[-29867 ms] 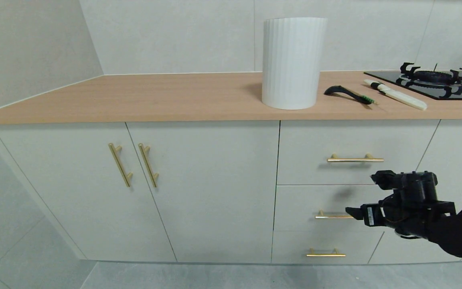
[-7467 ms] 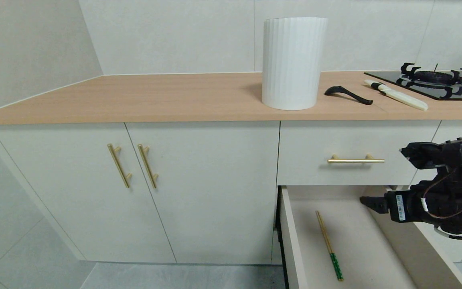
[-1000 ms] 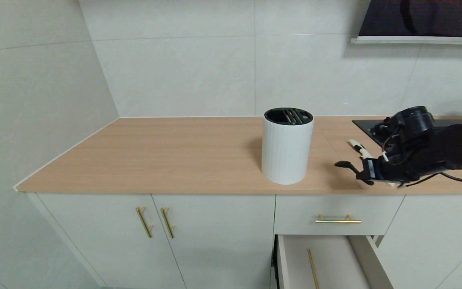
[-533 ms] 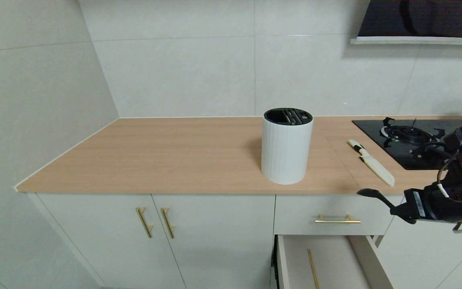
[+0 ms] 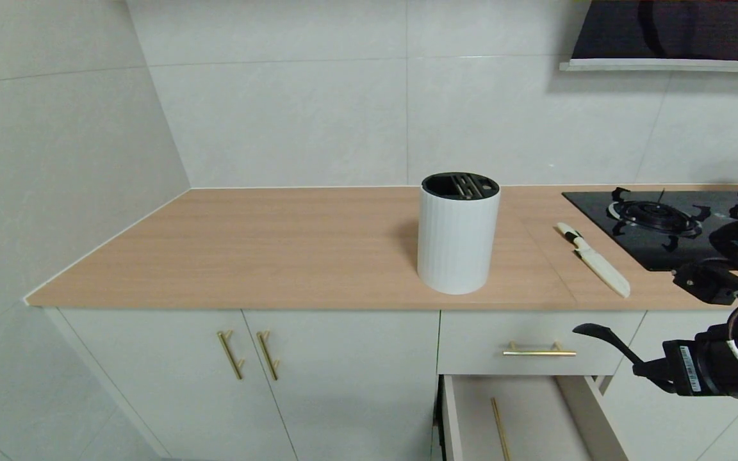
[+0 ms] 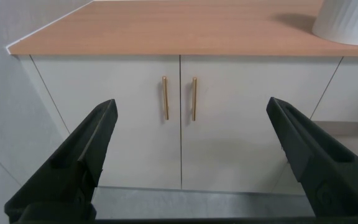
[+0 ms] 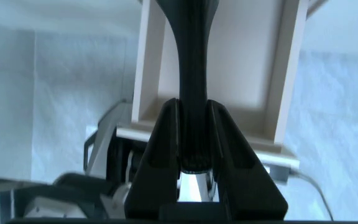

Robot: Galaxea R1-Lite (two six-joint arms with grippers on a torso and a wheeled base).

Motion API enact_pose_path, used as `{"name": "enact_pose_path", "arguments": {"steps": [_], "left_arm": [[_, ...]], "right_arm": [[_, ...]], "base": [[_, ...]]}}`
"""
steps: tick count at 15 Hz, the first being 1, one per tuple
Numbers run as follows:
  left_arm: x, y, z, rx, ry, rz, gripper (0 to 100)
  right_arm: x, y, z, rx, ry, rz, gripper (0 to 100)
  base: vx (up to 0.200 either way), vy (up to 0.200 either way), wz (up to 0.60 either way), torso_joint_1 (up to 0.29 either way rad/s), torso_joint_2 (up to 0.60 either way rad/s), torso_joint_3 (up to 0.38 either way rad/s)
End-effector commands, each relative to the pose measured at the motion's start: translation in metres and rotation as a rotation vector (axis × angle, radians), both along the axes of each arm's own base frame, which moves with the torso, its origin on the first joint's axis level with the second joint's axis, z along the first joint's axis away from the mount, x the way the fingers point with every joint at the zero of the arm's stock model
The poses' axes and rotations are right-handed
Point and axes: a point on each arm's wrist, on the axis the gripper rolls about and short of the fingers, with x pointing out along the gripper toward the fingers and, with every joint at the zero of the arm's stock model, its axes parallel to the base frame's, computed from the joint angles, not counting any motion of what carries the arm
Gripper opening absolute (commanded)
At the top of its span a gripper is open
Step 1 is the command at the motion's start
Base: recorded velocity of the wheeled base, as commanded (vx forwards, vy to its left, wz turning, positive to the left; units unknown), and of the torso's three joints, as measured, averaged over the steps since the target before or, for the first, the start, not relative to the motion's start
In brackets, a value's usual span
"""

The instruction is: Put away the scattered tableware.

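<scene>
Right gripper [image 5: 649, 372] clamped on black spoon [image 5: 596, 334], just came off the table [image 5: 279, 256], now over open drawer [image 5: 535, 416] below it; release looks next.

Pale tiled wall [image 5: 279, 121] behind wooden countertop [image 5: 279, 250], white cabinets [image 5: 343, 378].

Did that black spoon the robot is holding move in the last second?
Yes. The black spoon left the counter beside the knife and now hangs below its edge, in the right gripper.
</scene>
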Motion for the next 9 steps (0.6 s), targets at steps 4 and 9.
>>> {"name": "enact_pose_path", "arguments": {"steps": [4,9], "left_arm": [[0.000,0.000,0.000,-0.001,-0.001,0.000,100],[0.000,0.000,0.000,-0.001,0.001,0.000,100]], "right_arm": [[0.001,0.006,-0.011,-0.007,0.037,0.028,0],[0.004,0.007,-0.016,-0.012,0.058,0.028,0]], "base": [[0.000,0.000,0.00,0.000,0.00,0.000],[0.000,0.000,0.00,-0.079,0.17,0.095]]}}
